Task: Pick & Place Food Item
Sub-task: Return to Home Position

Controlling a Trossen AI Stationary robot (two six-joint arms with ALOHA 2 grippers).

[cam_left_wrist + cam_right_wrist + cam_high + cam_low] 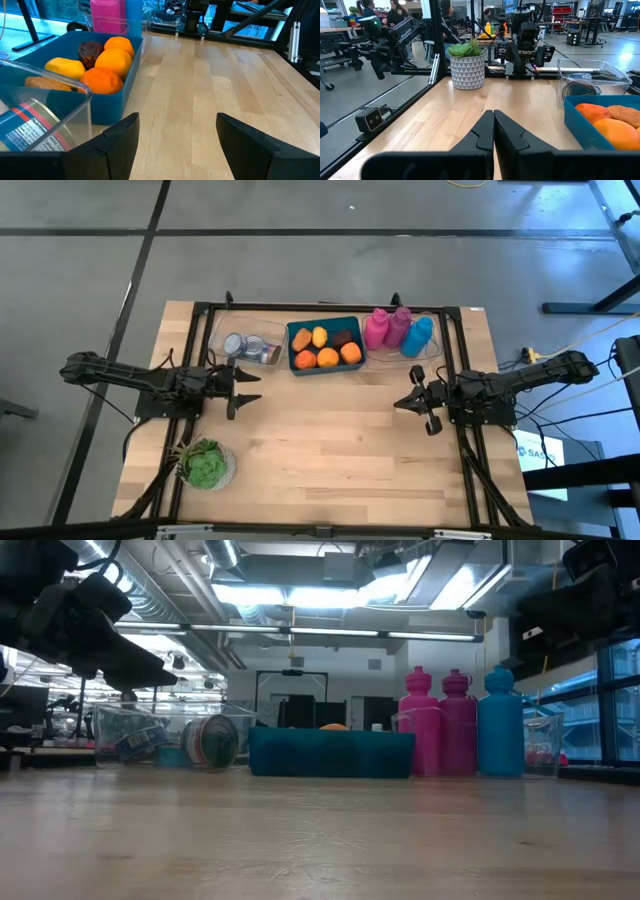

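Flanking blue tray (326,370): tuna bin (218,340), bottles (388,328).

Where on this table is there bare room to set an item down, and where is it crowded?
Bare wood spans the middle, between the left end effector and right end effector, and the front, right of the potted plant. The back row is crowded: can bin, fruit tray, bottle bin.

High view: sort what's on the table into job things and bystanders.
Job:
tuna cans in the left transparent bin
food items in the blue tray
left gripper, open
right gripper, shut

Lying about:
pink bottles
blue bottle
potted plant
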